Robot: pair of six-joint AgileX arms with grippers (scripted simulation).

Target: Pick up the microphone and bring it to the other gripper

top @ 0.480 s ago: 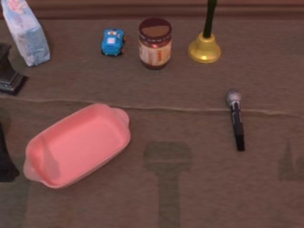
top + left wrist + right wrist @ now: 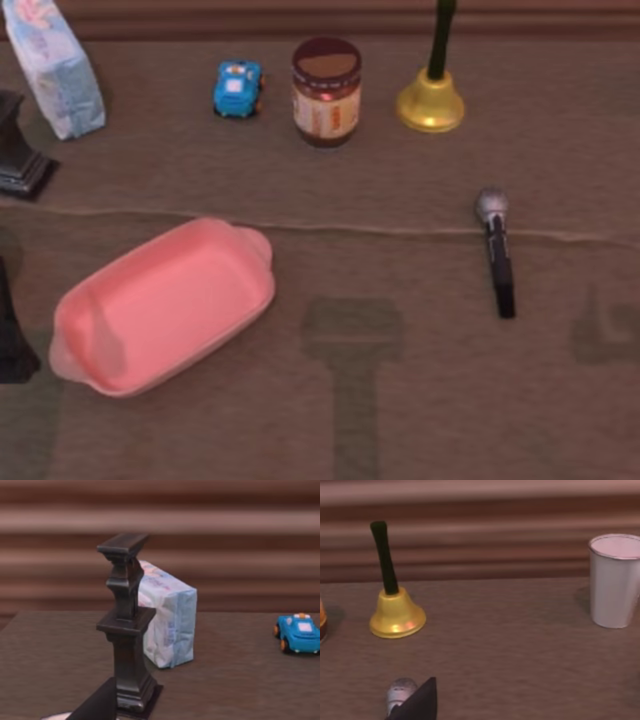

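The microphone [image 2: 497, 255] lies flat on the brown cloth right of centre. Its silver mesh head [image 2: 491, 206] points toward the far side and its black handle toward the near edge. Nothing touches it. In the right wrist view one black finger [image 2: 420, 705] of my right gripper shows at the frame edge, with the microphone's head [image 2: 400, 692] just behind it. The gripper itself is outside the top view. My left arm is a black shape [image 2: 12, 330] at the top view's left edge, and one finger [image 2: 95, 705] shows in its wrist view.
A pink baking dish [image 2: 165, 305] sits at near left. Along the back stand a tissue pack [image 2: 55, 65], blue toy car [image 2: 238, 88], jar [image 2: 326, 90] and gold bell [image 2: 430, 100]. A dark pedestal [image 2: 18, 155] stands far left. A white cup [image 2: 615, 580] is right of the bell.
The arm shadow near the table's right edge has shifted a little to the left and changed shape. The microphone and the other objects have not moved.
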